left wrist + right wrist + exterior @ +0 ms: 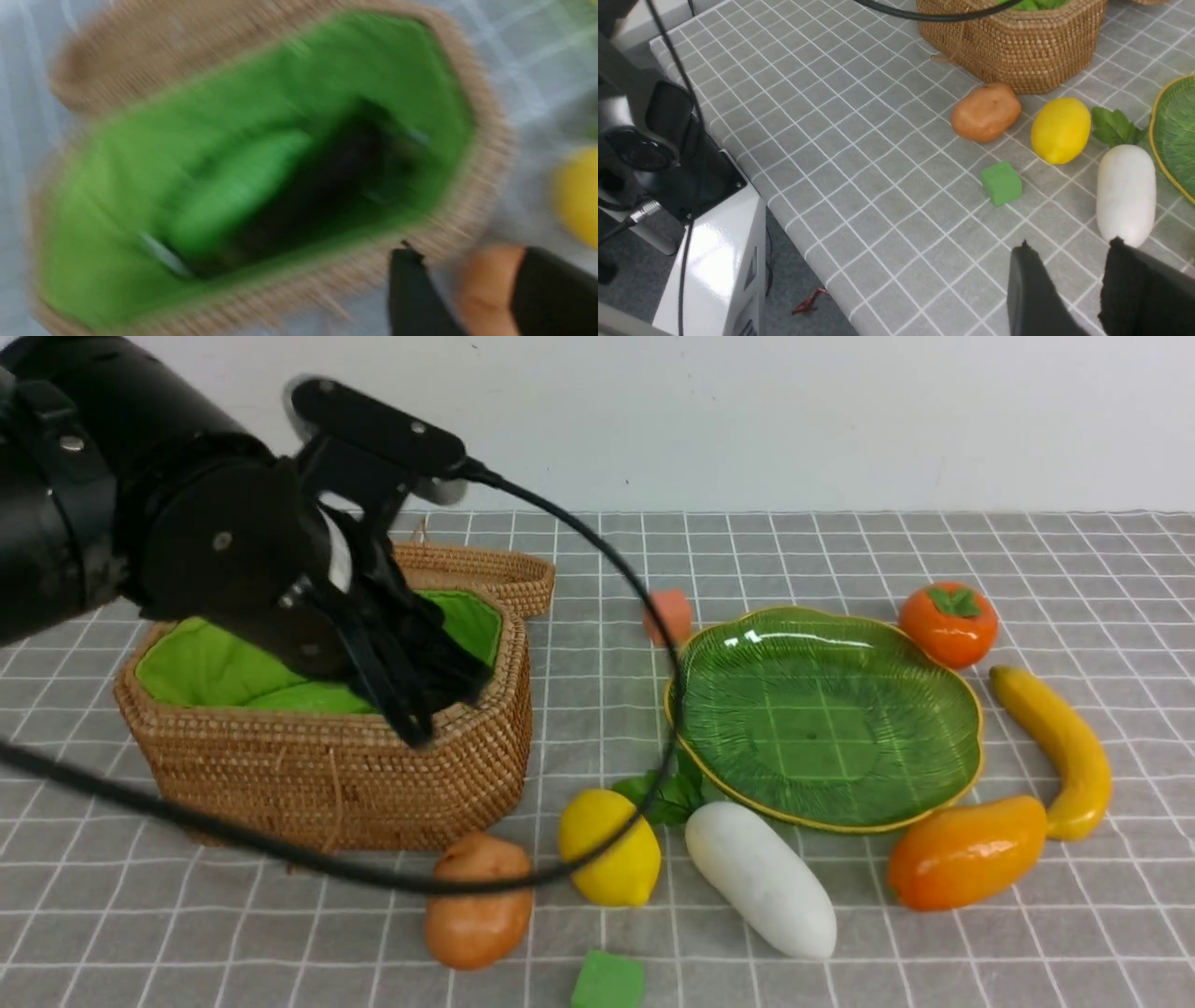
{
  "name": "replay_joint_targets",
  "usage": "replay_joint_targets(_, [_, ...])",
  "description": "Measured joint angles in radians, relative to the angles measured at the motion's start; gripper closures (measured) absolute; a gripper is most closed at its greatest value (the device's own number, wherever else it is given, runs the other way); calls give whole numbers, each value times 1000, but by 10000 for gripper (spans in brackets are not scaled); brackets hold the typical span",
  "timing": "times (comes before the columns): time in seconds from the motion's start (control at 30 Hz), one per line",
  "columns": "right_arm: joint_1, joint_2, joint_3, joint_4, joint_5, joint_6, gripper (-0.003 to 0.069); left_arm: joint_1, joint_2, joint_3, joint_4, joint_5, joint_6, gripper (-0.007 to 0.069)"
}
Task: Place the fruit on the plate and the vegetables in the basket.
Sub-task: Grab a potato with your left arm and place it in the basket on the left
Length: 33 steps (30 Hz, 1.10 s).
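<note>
Wicker basket (327, 775) rim lies under the left pincer (443, 702), spread empty; right pincer (1069, 252) spread too.

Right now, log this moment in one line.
left gripper: open at tan wicker basket | right gripper: open | green glass plate: empty

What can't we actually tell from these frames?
- Basket contents: the left wrist view is blurred, showing only a dark shape and a pale green shape. In the front view the left claw blocks the inside.
- Right claw: absent from the front view, and cut off by the edge of the right wrist view.
- Lid: partly hidden behind the basket and left arm in the front view.
</note>
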Motion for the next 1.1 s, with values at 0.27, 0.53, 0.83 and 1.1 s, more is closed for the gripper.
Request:
replay_joint_targets(0.27, [0, -57, 0, -6, 23, 0, 425, -204, 50, 102, -52, 105, -286, 475])
replay_joint_targets(0.53, [0, -60, 0, -6, 34, 0, 425, -205, 105, 185, 111, -32, -503, 55])
replay_joint_targets(0.83, [0, -60, 0, -6, 36, 0, 425, -205, 224, 242, 341, -201, -705, -29])
replay_joint_targets(1.1, [0, -60, 0, -6, 58, 0, 425, -204, 328, 242, 497, -218, -835, -9])
